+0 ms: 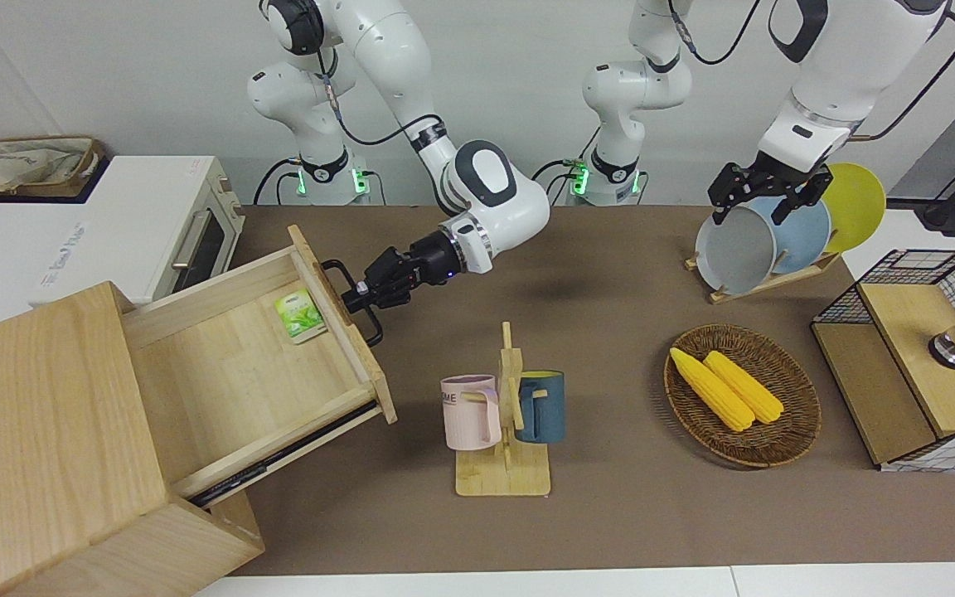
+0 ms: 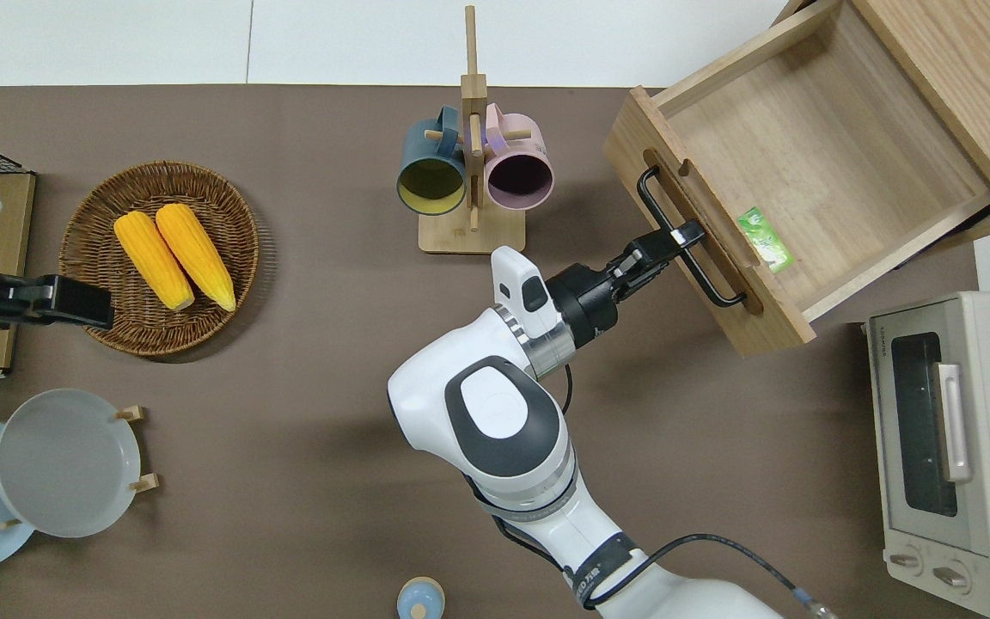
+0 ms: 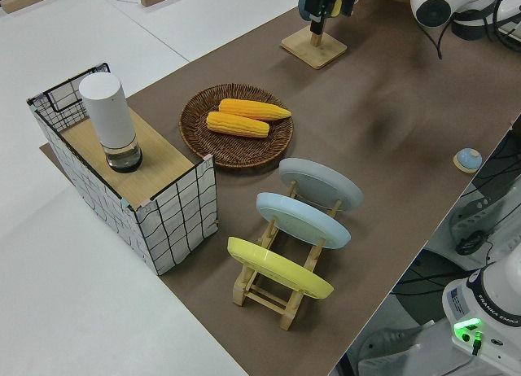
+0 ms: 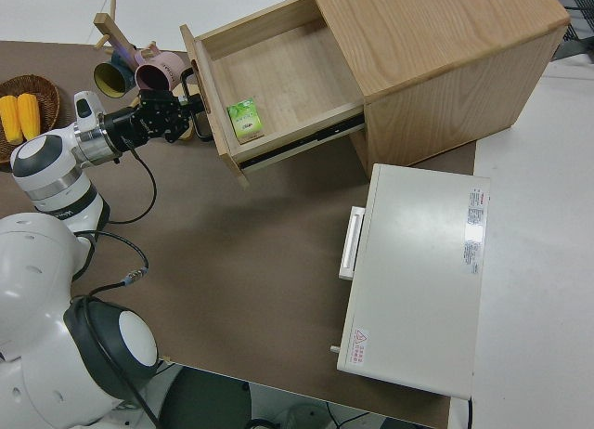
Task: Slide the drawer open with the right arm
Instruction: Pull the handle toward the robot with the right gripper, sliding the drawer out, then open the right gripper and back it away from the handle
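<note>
The drawer (image 1: 229, 373) stands pulled far out of the big pale wooden box (image 1: 38, 448). It also shows in the overhead view (image 2: 813, 163) and the right side view (image 4: 278, 76). My right gripper (image 1: 359, 293) is shut on the drawer's black loop handle (image 1: 371, 332), at about its middle. The same grip shows in the overhead view, gripper (image 2: 682, 235) on handle (image 2: 656, 206), and the gripper also shows in the right side view (image 4: 182, 109). A small green packet (image 1: 299, 315) lies inside the drawer next to its front panel. My left arm is parked, its gripper (image 1: 763, 189) open.
A wooden mug rack (image 1: 504, 477) with a pink and a blue mug stands near the drawer's front. A white toaster oven (image 1: 138, 224) sits beside the box, nearer to the robots. A basket of corn (image 1: 741, 394), a plate rack (image 1: 768, 240) and a wire-mesh cabinet (image 1: 917, 356) are at the left arm's end.
</note>
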